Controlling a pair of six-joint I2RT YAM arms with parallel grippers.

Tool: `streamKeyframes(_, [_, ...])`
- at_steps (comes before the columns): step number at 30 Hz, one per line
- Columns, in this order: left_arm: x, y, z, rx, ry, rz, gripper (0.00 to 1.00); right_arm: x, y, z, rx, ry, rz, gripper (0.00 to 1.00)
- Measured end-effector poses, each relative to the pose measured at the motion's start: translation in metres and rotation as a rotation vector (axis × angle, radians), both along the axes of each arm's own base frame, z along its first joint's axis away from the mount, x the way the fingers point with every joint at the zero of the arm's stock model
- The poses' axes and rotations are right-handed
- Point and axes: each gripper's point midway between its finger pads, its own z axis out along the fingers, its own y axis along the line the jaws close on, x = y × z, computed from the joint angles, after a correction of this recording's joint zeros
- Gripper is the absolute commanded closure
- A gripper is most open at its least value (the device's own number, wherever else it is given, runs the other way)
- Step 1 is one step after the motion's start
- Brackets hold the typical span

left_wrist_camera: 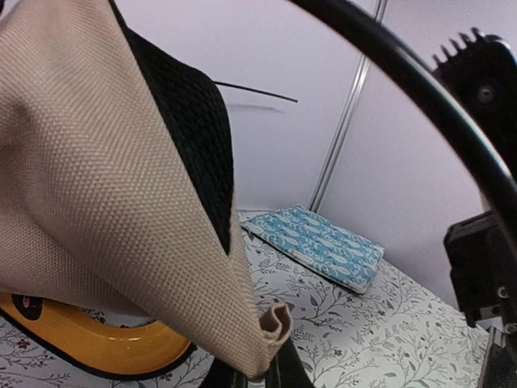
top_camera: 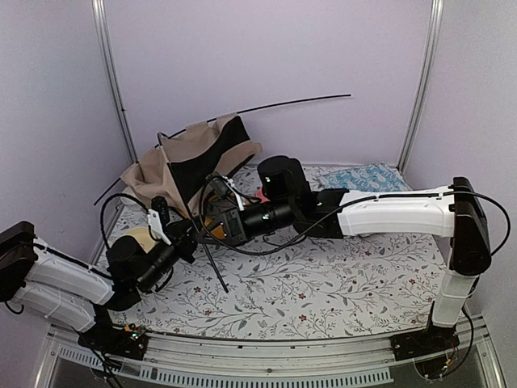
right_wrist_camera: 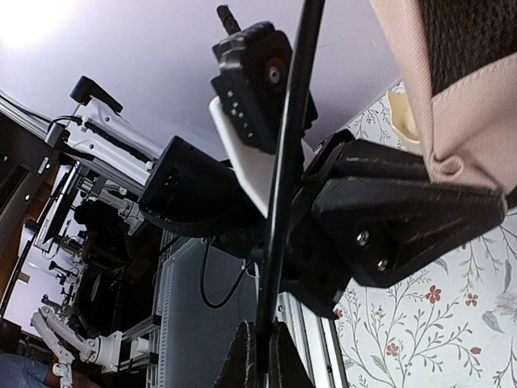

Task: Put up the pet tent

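The pet tent (top_camera: 190, 158) is a slumped heap of tan canvas with black trim at the back left. One thin black pole (top_camera: 275, 105) arcs up out of it to the right, and another pole (top_camera: 212, 263) slants down to the table. My left gripper (left_wrist_camera: 260, 368) is shut on a rolled corner of the tan fabric (left_wrist_camera: 121, 202). My right gripper (right_wrist_camera: 260, 349) is shut on the black pole (right_wrist_camera: 284, 194), right beside the left gripper's black body (right_wrist_camera: 396, 214). In the top view both grippers (top_camera: 187, 234) (top_camera: 212, 226) meet in front of the tent.
A blue patterned cushion (top_camera: 363, 176) (left_wrist_camera: 319, 242) lies flat at the back right. The yellow feeder (left_wrist_camera: 97, 343) sits under the hanging canvas, just behind my left gripper. A floral cloth (top_camera: 323, 283) covers the table, with metal frame posts (top_camera: 109, 73) behind.
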Motion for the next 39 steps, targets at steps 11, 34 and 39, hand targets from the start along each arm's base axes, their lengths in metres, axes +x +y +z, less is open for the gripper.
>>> streamKeyframes(11, [-0.042, -0.017, -0.007, 0.085, 0.097, -0.155, 1.0, 0.016, 0.009, 0.021, 0.084, -0.026, -0.005, 1.0])
streamKeyframes(34, [-0.09, -0.056, -0.035, 0.158, 0.229, -0.339, 1.0, 0.064, 0.024, 0.029, 0.166, -0.124, -0.056, 1.0])
streamKeyframes(39, [-0.094, -0.059, -0.037, 0.17, 0.247, -0.358, 1.0, 0.069, 0.03, 0.027, 0.183, -0.135, -0.05, 1.0])
